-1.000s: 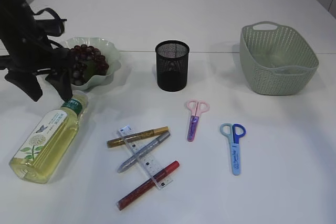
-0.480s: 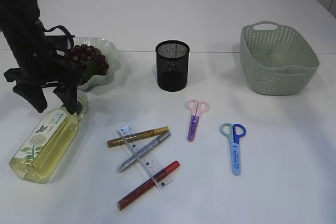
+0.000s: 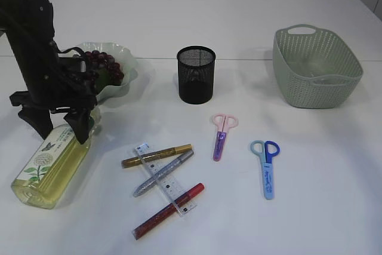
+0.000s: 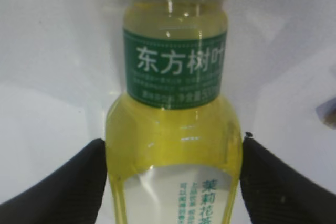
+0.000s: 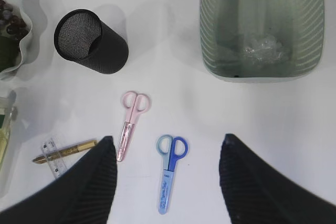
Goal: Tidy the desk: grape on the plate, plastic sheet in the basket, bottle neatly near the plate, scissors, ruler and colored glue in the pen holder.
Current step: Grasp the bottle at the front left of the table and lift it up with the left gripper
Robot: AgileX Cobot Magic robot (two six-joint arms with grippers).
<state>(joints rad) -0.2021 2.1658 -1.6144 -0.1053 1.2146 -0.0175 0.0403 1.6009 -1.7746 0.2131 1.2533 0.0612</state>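
A bottle [image 3: 51,159] of yellow drink lies on its side at the left. My left gripper [image 3: 57,132] is open and straddles the bottle's shoulder, one finger on each side; in the left wrist view [image 4: 173,145] the fingers sit right at the bottle's [image 4: 173,72] edges. Grapes [image 3: 98,64] lie on the green plate [image 3: 122,58]. A ruler [image 3: 164,177] lies across gold [image 3: 156,155], silver [image 3: 162,173] and red [image 3: 168,210] glue pens. Pink scissors [image 3: 221,135] and blue scissors [image 3: 267,168] lie mid-table. My right gripper [image 5: 168,139] is open, high above the blue scissors [image 5: 169,174].
The black mesh pen holder [image 3: 196,74] stands upright behind the scissors. The green basket [image 3: 316,70] stands at the back right with the crumpled plastic sheet [image 5: 260,48] inside. The plate is just behind the bottle's cap.
My left arm has come almost straight down, and its open fingers now sit over the bottle's shoulder. The bottle has not moved.
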